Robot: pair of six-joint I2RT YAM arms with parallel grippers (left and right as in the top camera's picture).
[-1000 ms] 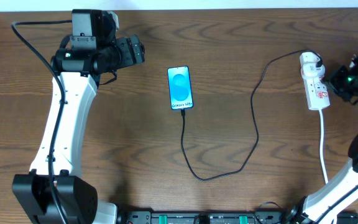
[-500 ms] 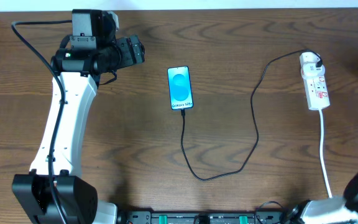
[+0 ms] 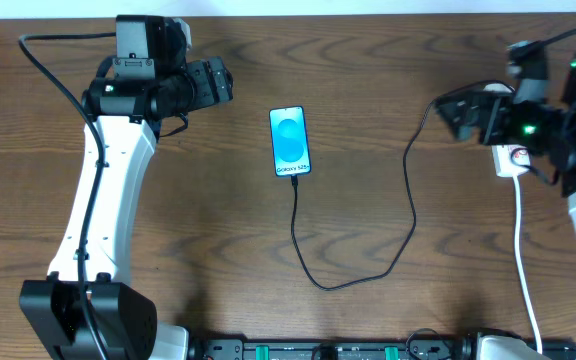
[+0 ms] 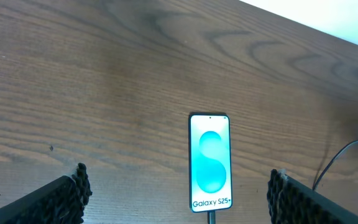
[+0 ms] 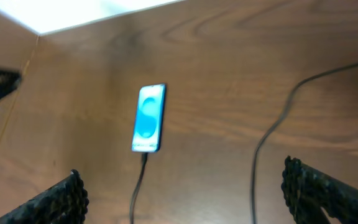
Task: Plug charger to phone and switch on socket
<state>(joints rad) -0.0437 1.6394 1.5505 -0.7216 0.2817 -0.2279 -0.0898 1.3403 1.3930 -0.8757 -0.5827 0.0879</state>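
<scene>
The phone (image 3: 290,141) lies flat at mid-table with its blue screen lit and "Galaxy" text showing; it also appears in the left wrist view (image 4: 210,163) and the right wrist view (image 5: 149,118). The black charger cable (image 3: 328,286) sits in the phone's lower end, loops down, then climbs right under my right arm. The adapter is hidden. Only the lower end and a bit of the upper end of the white socket (image 3: 513,162) show beneath that arm. My right gripper (image 3: 458,112) (image 5: 185,193) hovers open, pointing left, holding nothing. Left of the phone, my left gripper (image 3: 226,80) (image 4: 179,199) is open and empty.
The socket's white cord (image 3: 521,250) runs down toward the table's front edge on the right. My left arm (image 3: 93,200) stretches along the left side. A pale wall borders the table's far edge (image 3: 368,8).
My right arm left its spot beside the socket, went out of view, and now hangs over the socket's upper end. Its jaws went from shut to open. The left arm is still.
</scene>
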